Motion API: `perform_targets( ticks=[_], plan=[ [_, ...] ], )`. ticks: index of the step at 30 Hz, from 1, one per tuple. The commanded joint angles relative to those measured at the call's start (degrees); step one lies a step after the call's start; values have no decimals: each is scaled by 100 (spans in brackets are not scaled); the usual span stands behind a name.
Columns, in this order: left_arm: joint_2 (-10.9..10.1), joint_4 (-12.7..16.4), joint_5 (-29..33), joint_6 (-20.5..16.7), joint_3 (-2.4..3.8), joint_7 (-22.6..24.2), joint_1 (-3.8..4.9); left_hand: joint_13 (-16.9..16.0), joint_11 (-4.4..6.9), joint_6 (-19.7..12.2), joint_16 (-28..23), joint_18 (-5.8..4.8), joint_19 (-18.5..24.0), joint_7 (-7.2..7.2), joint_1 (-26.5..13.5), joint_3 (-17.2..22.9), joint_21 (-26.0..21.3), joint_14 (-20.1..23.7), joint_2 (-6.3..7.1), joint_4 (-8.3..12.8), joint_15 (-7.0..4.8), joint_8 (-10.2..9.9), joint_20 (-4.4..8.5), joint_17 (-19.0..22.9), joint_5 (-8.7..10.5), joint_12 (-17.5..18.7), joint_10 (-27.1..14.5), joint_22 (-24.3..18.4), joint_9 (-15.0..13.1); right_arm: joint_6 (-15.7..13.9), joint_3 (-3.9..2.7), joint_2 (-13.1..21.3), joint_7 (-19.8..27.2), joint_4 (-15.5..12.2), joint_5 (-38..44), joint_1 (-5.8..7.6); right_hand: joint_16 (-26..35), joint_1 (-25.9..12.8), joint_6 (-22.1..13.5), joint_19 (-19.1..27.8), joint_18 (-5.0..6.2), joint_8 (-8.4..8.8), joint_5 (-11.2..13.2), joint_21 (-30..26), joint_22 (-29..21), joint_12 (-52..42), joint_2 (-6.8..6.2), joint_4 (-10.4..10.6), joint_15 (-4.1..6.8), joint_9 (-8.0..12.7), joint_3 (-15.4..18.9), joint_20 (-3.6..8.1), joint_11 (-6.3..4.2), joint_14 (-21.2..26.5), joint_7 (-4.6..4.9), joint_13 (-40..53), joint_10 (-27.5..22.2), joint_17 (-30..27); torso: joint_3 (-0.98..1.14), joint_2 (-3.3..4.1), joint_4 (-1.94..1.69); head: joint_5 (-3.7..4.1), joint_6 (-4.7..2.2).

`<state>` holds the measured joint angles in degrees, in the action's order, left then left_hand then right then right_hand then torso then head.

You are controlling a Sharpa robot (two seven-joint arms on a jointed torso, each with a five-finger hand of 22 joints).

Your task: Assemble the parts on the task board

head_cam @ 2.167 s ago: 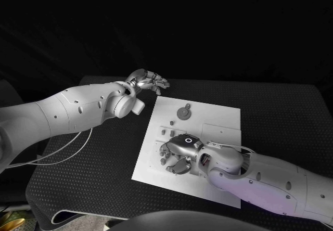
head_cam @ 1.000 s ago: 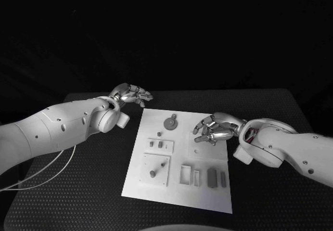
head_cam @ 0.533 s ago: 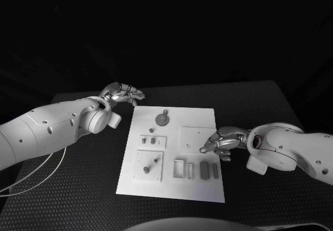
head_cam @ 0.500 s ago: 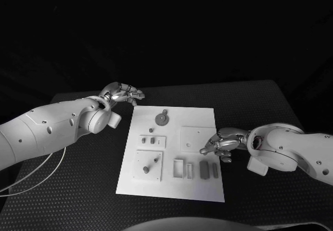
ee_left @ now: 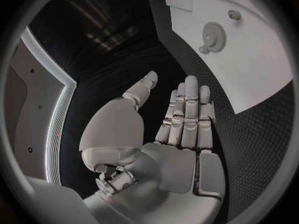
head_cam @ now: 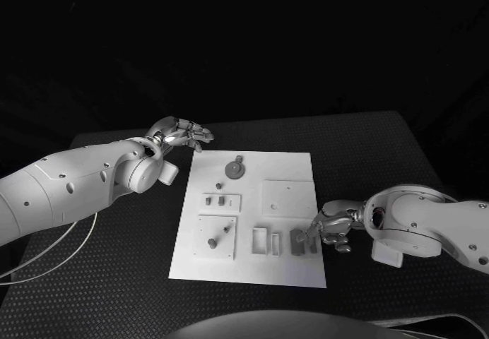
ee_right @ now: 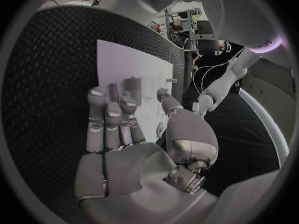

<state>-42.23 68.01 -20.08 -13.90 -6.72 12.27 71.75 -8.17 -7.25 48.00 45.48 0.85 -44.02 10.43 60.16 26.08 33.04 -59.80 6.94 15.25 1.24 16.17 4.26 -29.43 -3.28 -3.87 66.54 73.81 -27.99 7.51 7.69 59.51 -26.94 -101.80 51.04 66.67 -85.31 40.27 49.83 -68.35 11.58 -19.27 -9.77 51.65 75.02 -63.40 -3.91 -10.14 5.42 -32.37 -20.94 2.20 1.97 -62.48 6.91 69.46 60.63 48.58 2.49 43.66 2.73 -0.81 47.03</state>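
Note:
The white task board (head_cam: pixel 290 168) lies mid-table. It carries a grey gear (head_cam: pixel 235 169) at the far end, two small pegs (head_cam: pixel 215 200) in a plate, a peg (head_cam: pixel 213 243) in a square plate, and upright grey blocks (head_cam: pixel 297 244) near the front. My right hand (head_cam: pixel 332 226) hangs at the board's front right edge beside those blocks; its fingers (ee_right: pixel 112 112) reach over the board (ee_right: pixel 115 64) and hold nothing. My left hand (head_cam: pixel 181 133) hovers off the far left corner, fingers (ee_left: pixel 187 109) straight and empty, with the gear (ee_left: pixel 214 35) ahead of it.
The black textured table (head_cam: pixel 112 268) surrounds the board on all sides. A thin cable (head_cam: pixel 61 251) trails from my left arm over the table's left part. A raised square plate (head_cam: pixel 288 198) sits on the board's right half.
My right hand has drawn back along the board's right edge toward the front, beside the grey blocks. The left hand has kept its place. The camera has shifted.

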Motion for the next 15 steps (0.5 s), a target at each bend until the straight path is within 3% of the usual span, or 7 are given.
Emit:
perform_targets(
  ticks=[1,15],
  plan=[
    [-2,29,47,78,1,38,0,7,-17,-40,-24,20,-34,1,-44,-8,-29,32,-2,-38,11,21,2,-6,33,-17,-3,6,5,82,8,4,-255,-32,347,0,31,-79,243,-78,342,24,-35,36,74,-32,33,-45,18,3,18,91,-157,-59,-14,-17,-108,25,-4,-1,2,-2,10],
    [-3,41,51,98,-1,28,0,12,-18,-43,-27,20,-33,2,-64,-15,-33,32,-2,-52,12,23,2,-10,33,-14,-7,11,7,-157,34,-174,-305,19,457,-1,91,-197,324,-106,342,52,-146,63,65,-68,108,-141,41,17,22,82,-178,-128,-38,-76,-74,113,-10,9,-1,-30,40]
  ],
)
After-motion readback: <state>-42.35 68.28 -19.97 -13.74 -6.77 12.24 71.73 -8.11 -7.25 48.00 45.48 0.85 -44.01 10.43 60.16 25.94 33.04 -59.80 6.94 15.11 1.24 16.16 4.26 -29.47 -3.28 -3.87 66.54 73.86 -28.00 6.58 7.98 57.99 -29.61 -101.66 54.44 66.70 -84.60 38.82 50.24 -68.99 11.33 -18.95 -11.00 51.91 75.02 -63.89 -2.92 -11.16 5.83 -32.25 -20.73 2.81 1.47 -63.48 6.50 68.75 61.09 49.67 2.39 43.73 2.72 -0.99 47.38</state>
